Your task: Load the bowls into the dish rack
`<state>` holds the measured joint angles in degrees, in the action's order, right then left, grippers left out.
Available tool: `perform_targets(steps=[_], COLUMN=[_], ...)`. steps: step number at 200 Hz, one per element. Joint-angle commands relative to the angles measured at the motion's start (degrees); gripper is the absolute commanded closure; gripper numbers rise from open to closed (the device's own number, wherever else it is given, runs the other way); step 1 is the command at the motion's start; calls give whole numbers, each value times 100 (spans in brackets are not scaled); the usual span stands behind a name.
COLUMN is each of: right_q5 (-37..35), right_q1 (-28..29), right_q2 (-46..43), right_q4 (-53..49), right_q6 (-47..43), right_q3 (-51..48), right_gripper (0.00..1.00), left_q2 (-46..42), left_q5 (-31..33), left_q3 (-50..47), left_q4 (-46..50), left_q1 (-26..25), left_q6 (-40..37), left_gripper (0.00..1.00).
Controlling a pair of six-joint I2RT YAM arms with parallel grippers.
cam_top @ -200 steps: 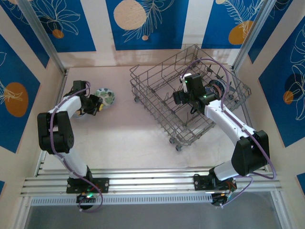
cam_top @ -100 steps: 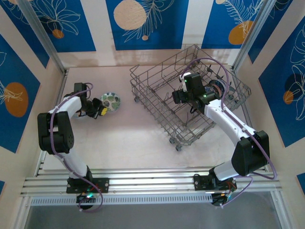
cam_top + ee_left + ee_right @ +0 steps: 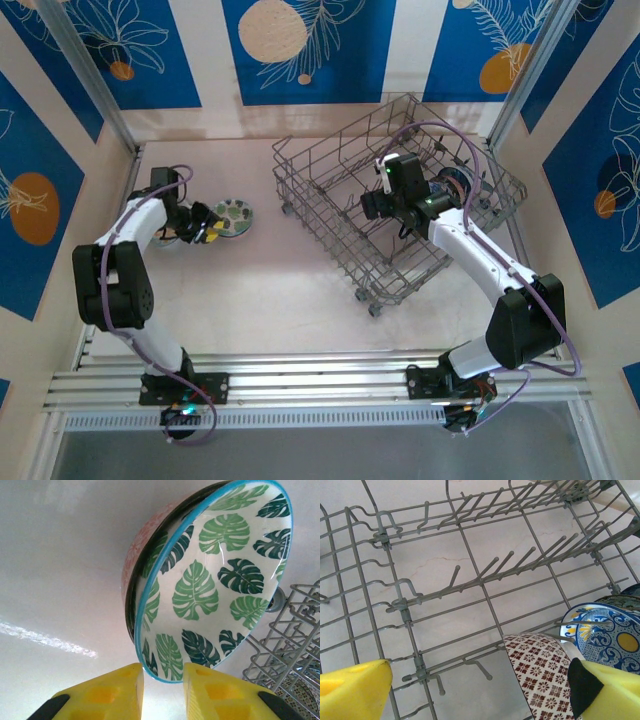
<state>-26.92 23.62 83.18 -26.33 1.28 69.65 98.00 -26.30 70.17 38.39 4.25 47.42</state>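
Observation:
A bowl (image 3: 215, 575) with green leaves and a blue rim lies on the table (image 3: 250, 270) left of the dish rack (image 3: 330, 215). It appears nested in a pink-patterned bowl (image 3: 134, 555). My left gripper (image 3: 163, 680) is at its near rim, with the yellow fingers (image 3: 107, 692) parted and the rim edge loose at the top of the gap. From above, the left gripper (image 3: 205, 222) sits just left of the bowl (image 3: 235, 214). My right gripper (image 3: 485, 695) hangs wide open over the rack's tines (image 3: 480, 580). A red-brown patterned bowl (image 3: 545, 675) and a blue-and-yellow bowl (image 3: 607, 637) stand in the rack.
The rack sits askew at the back right, one corner near the right wall, with bowls in its far right part (image 3: 455, 185). Its wire corner (image 3: 290, 645) is right of the leaf bowl. Patterned walls close in the table on three sides.
The left gripper's jaws have parted off the leaf bowl's rim. The bowl has shifted a little right and toward the front. The right arm has barely moved.

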Motion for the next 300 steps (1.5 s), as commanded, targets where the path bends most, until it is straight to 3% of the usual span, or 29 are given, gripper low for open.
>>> perform_targets(steps=[1, 91, 141, 198, 300], right_q5=[87, 87, 67, 73, 91], right_q1=[70, 86, 93, 94, 108], right_q2=[-60, -22, 12, 11, 50], right_q4=[-33, -47, -39, -30, -12], right_q6=[91, 118, 133, 179, 189], right_q3=[218, 178, 168, 111, 110], right_gripper=[8, 8, 8, 8, 8], left_q2=[-83, -107, 87, 314, 438], left_q5=[126, 140, 150, 137, 143], left_q3=[120, -159, -42, 119, 294], left_q4=[349, 265, 151, 70, 59], left_q1=[-47, -52, -55, -80, -119], left_q6=[-235, -198, -119, -89, -90], left_gripper=[72, 65, 66, 71, 88])
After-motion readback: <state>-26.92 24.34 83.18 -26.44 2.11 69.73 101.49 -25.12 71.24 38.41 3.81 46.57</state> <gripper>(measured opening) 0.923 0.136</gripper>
